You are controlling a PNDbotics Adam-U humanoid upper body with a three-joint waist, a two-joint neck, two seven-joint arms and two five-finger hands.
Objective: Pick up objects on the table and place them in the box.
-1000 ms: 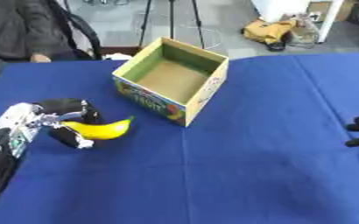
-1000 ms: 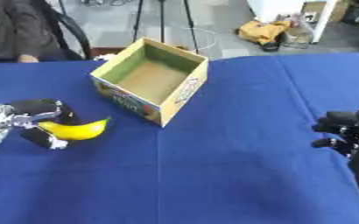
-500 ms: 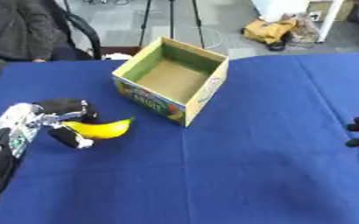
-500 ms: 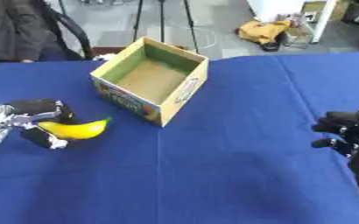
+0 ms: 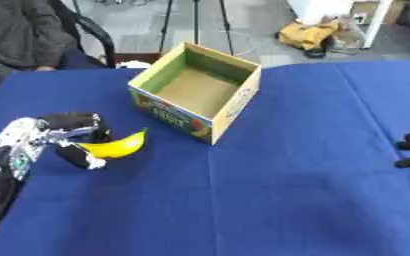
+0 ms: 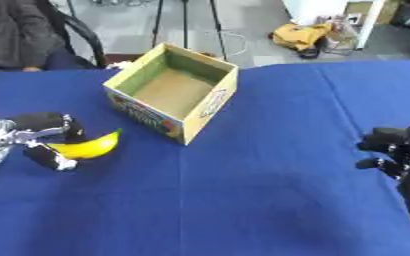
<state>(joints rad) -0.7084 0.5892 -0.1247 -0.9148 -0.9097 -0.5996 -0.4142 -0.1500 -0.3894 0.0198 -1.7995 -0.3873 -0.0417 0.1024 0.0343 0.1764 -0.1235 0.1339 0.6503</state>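
A yellow banana (image 5: pixel 117 146) lies at the left of the blue table. My left hand (image 5: pixel 61 136) has its fingers above and its thumb below the banana's left end, curled round it. An open cardboard box (image 5: pixel 200 89) with a printed front stands at the table's middle rear; its inside is bare. My right hand (image 6: pixel 396 150) rests at the right edge with its fingers partly open, holding nothing.
The blue cloth (image 5: pixel 270 190) spreads wide between the two hands. A person in dark clothes sits behind the far left edge. A tripod and bags stand on the floor beyond the table.
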